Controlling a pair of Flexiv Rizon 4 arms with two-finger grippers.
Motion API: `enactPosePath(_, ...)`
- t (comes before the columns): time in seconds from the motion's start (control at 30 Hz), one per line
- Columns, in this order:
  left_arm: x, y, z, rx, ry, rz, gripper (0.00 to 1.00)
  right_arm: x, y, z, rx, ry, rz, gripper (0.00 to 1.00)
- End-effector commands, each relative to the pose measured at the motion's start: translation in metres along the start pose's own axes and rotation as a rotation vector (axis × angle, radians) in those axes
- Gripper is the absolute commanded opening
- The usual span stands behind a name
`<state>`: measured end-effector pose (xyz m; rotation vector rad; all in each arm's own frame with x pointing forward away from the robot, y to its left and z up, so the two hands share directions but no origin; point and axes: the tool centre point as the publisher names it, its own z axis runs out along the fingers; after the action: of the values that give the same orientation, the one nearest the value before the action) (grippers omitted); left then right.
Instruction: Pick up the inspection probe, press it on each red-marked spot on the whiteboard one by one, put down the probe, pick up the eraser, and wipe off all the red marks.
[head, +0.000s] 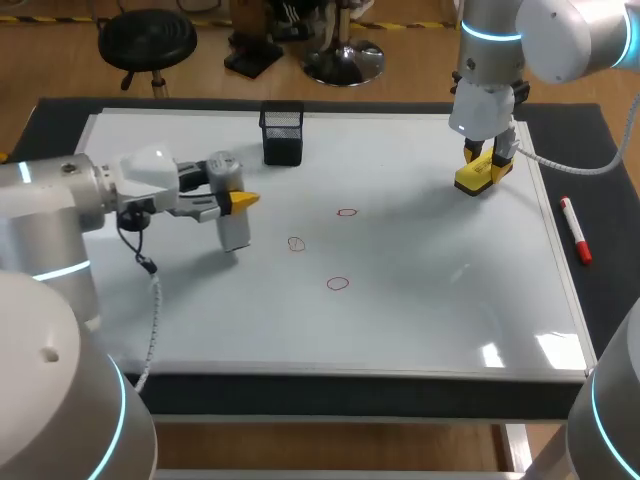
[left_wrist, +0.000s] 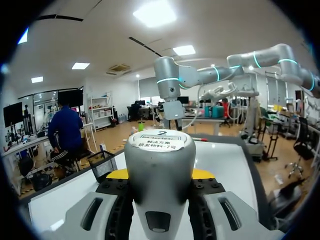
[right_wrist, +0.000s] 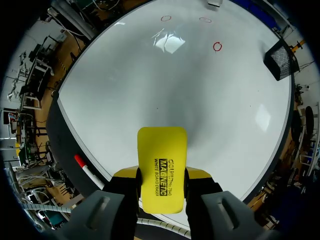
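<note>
rounded grey probe (left_wrist: 160, 175), flat yellow eraser (right_wrist: 162, 170)

The left arm (head: 45, 205) and right arm (head: 565, 35) are showing silver-grey shells with glowing cyan rings (head: 490, 36). A black cable (head: 140, 255) is dangling off the left. The left gripper (head: 243, 200) and right gripper (head: 487, 160) are wearing yellow tips.

At the upper right of the head view, the right end effector (head: 488, 165) sits mostly under its own wrist, which leaves most of the eraser (head: 480, 179) in sight. In the left wrist view the probe (left_wrist: 159, 165) hides most of the left end effector's (left_wrist: 160, 174) yellow tips.
</note>
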<state>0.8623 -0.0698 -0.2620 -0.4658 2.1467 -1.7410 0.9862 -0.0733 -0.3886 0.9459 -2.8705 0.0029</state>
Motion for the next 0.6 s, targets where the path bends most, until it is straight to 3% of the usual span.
enactPosePath(0.03,0.008,-0.001,-0.042,0.006,-0.036,-0.001,0.0,-0.001,-0.001,-0.001,0.002,0.005,-0.001,0.0)
enactPosePath(0.6,0.015,0.015,-0.12,-0.002,-0.19,-0.029,0.0,-0.001,-0.001,-0.001,0.002,0.005,-0.001,0.0)
